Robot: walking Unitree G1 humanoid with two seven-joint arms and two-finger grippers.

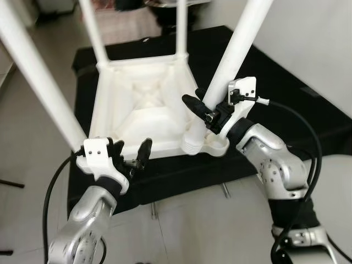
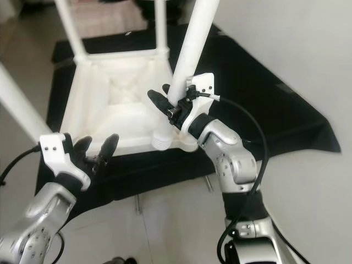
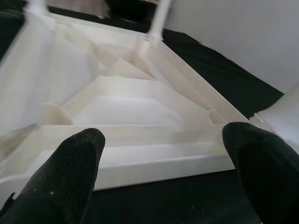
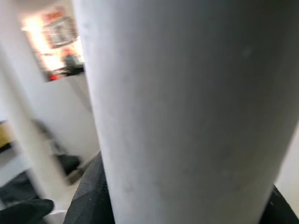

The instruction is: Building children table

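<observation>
Upside down on a black surface point(image 1: 286, 93) lies the white children table point(image 1: 144, 107), its ribbed underside facing up and its legs rising toward the camera. Three legs stand in the far and left corners: one long leg point(image 1: 38, 71) runs up past the left edge of the head views, and two thinner-looking ones stand at the far corners. The fourth leg point(image 1: 228, 60) is held loose at the near right corner, its threaded lower end just left of the corner socket point(image 1: 193, 144); it leans slightly to the right as it rises. The right end effector point(image 1: 206, 107) is clamped on this fourth leg a little above the socket, one black finger showing on the near-left side of the tube and the other tucked behind it; in the right wrist view the white tube point(image 4: 187, 112) is pressed close, with black finger pads at either side below. The left end effector point(image 1: 131, 153) hovers at the near edge of the tabletop, between the left corner and the socket, its two fingers spread apart with nothing between them. In the left wrist view those fingers point(image 3: 70, 172) frame the near rim of the table's underside, above the black surface and not touching the plastic. A pale floor point(image 1: 181, 225) lies in front of the black surface.
</observation>
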